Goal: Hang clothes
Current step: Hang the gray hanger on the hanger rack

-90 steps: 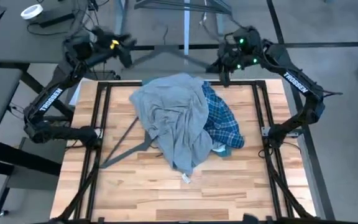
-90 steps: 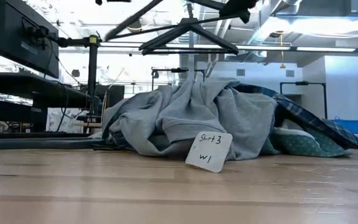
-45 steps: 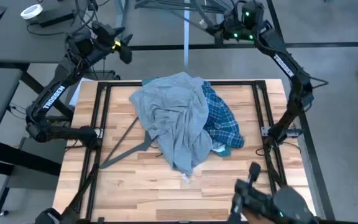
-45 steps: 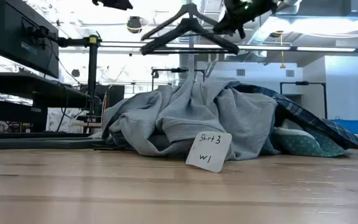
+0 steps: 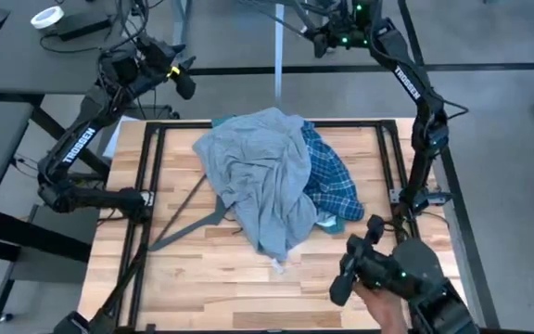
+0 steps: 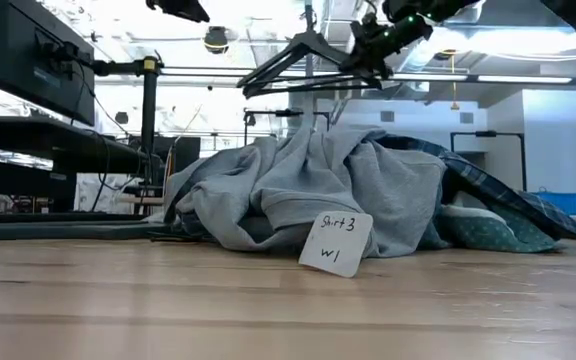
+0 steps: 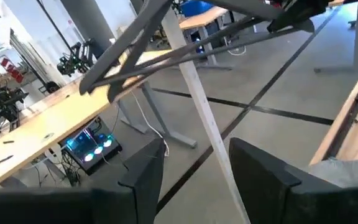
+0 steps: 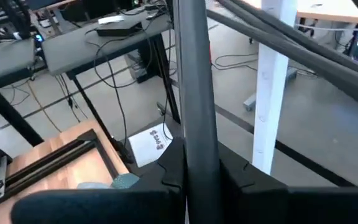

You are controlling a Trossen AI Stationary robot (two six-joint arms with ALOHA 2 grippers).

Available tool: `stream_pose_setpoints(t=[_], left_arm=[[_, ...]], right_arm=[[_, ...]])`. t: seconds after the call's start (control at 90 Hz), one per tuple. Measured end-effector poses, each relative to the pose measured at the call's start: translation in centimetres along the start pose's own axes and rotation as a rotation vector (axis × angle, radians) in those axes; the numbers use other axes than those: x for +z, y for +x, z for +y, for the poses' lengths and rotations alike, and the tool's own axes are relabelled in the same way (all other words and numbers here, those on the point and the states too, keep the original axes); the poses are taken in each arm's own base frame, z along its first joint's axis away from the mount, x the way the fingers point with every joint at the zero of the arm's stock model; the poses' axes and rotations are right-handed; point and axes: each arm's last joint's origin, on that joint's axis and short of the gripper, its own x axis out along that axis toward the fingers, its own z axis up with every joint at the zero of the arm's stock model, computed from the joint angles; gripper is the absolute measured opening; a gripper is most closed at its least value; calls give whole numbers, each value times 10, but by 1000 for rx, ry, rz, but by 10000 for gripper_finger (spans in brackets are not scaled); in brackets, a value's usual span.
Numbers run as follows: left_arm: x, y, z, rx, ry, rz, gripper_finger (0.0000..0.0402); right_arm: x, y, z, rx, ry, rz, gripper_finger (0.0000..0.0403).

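1. Overhead, the grey long-sleeve tee lies heaped mid-table over the blue-white plaid shirt; both arms are raised beyond the table's far edge.
2. Low: the right gripper pinches a dark hanger above the heap.
3. Left wrist: the left gripper gapes, holding nothing.
4. Right wrist: fingers clamp the hanger bar.

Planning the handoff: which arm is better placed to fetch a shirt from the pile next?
Left. Its claw is open and empty beyond the table's far edge; the right claw is shut on a hanger.
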Motion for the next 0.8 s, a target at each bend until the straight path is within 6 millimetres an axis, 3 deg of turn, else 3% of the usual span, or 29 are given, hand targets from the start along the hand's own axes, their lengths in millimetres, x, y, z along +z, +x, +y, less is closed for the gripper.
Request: stream_pose_setpoints(t=[0.189, 0.356, 0.589, 0.8], left_arm=[[-1, 0, -1, -6, -4, 15, 166], [-8, -1, -3, -34, -46, 84, 166], [-31, -7, -20, -172, -51, 344, 166], [-61, -23, -70, -419, -110, 705, 166]], right_arm=[[-9, -9, 2, -7, 38, 114, 154], [-8, -45, 17, -5, 1, 217, 221], [-5, -94, 63, 74, -60, 306, 237], [-7, -118, 116, 300, -167, 263, 237]])
